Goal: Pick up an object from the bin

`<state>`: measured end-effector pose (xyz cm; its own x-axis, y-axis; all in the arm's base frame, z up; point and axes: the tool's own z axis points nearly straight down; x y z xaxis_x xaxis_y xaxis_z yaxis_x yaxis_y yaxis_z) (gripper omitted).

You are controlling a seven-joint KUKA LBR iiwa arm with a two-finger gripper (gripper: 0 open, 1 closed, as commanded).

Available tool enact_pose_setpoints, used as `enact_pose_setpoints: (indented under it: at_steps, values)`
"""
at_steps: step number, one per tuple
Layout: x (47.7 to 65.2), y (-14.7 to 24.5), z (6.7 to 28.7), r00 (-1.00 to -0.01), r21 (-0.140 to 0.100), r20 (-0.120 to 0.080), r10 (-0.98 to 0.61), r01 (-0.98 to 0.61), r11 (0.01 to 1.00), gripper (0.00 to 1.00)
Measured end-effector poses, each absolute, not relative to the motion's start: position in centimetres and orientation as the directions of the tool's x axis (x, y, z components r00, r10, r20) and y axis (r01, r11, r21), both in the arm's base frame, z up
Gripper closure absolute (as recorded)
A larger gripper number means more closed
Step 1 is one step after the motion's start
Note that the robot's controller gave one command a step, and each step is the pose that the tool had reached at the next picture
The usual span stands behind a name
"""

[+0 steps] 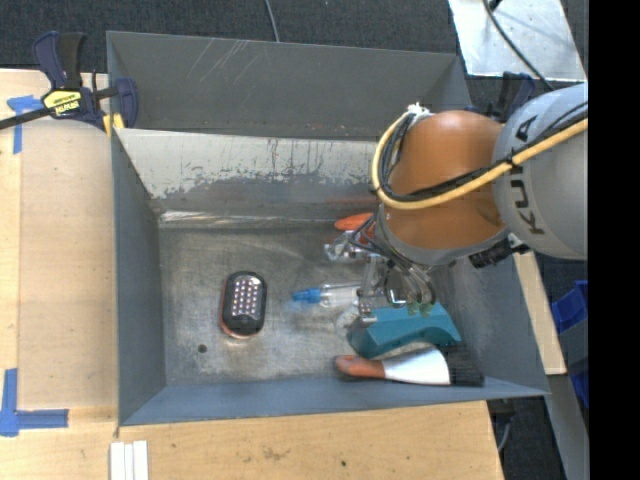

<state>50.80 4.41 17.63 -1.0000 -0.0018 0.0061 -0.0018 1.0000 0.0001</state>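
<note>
Teal block (402,336) lies in the near right part of the bin (136,298), just under the gripper (390,292), which hangs at its upper edge. Whether the gripper is spread or closed cannot be told. A clear tube with a blue tip (318,296) lies just to its left, a white brush (412,370) lies against the block's near side, and a dark oval thing (243,304) lies well apart.

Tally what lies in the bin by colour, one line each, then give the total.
Black: 1, the oval studded thing
Clear with a blue tip: 1, the small tube
Teal: 1, the block
White and orange: 1, the white-headed tool
Orange: 1, the orange piece, partly hidden
Total: 5 that can be made out
</note>
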Motion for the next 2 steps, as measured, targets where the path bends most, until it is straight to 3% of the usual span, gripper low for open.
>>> enact_pose_setpoints:
  at_steps: [1, 2]
  values:
    - [51.0, 4.4, 18.0, -1.000, 0.001, -0.002, -0.001, -0.001, 1.000, 0.00]
    - [56.8, 5.2, 7.8, -0.999, 0.001, -0.002, -0.042, -0.042, 0.999, 1.00]
